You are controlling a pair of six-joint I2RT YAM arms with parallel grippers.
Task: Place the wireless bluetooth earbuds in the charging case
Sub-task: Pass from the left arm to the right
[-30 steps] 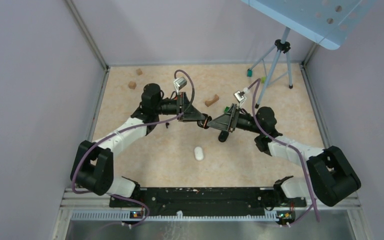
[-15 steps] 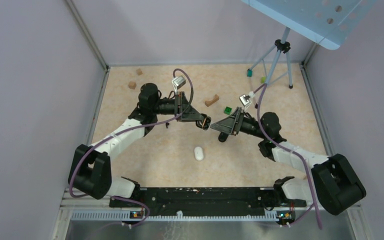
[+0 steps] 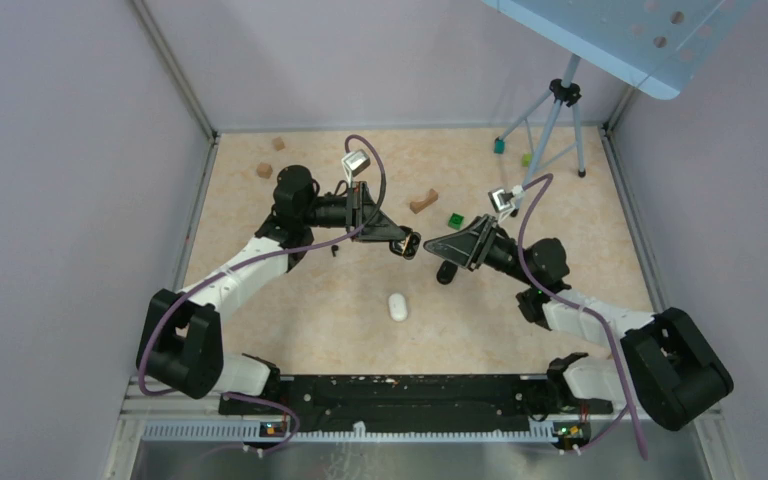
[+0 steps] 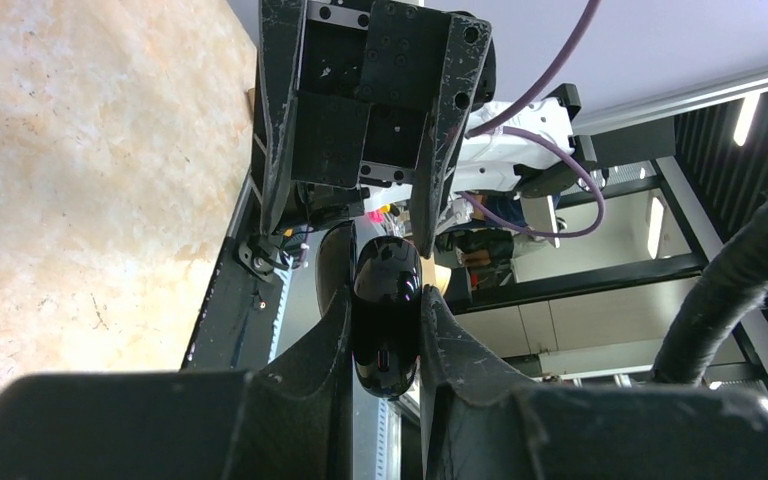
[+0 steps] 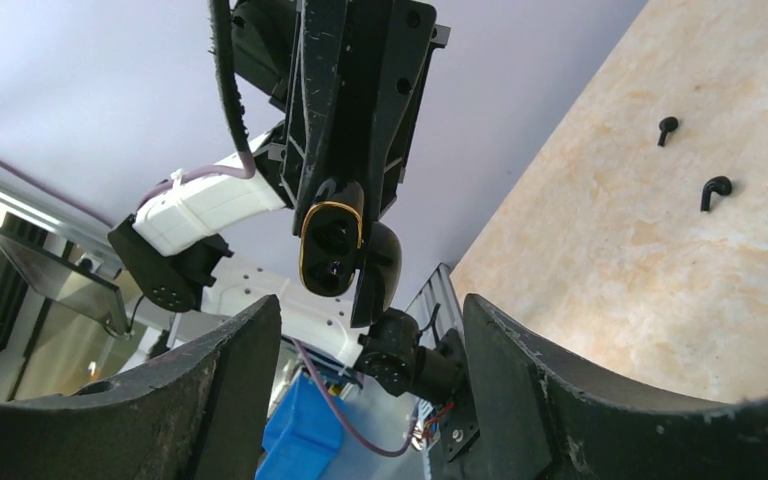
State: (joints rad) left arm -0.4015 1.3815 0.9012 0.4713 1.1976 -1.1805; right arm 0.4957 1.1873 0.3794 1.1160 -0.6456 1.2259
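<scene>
Our right gripper (image 3: 440, 255) has backed toward 3 o'clock, jaws spread and empty. The left gripper (image 3: 407, 245) stays clenched on the open case (image 4: 386, 315). The earbuds (image 5: 715, 188) wait on the table (image 3: 290, 320), ready to be picked up.

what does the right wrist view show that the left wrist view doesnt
Only the right wrist view: two black earbuds lying loose on the table, and the orange-rimmed face of the charging case.
Only the left wrist view: the case's glossy black back, and the open right gripper seen head-on.
Both: the case pinched in the left gripper, above the beige table.
</scene>
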